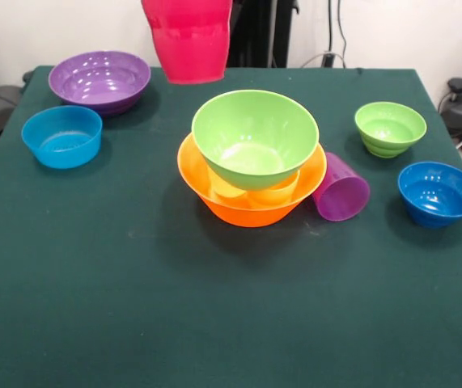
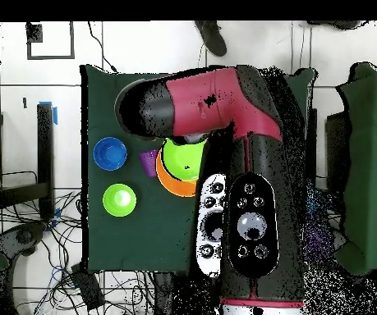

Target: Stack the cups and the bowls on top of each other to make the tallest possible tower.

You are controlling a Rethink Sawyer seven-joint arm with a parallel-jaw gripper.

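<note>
The red-pink cup (image 1: 188,39) hangs upright in the air at the top edge of the front view, behind the tower; the gripper holding it is cut off above the picture. The tower is the large orange bowl (image 1: 251,206) with the large lime green bowl (image 1: 255,136) resting in it on yellow cups (image 1: 273,194). The purple cup (image 1: 341,188) lies on its side against the orange bowl's right. In the overhead view the arm (image 2: 216,102) hides the gripper; the green bowl (image 2: 183,156) and the orange bowl (image 2: 168,180) peek out.
The large purple bowl (image 1: 99,79) and a blue bowl (image 1: 62,136) stand at the back left. The small lime green bowl (image 1: 390,128) and the other blue bowl (image 1: 439,192) stand at the right. The green table (image 1: 214,315) stretches in front.
</note>
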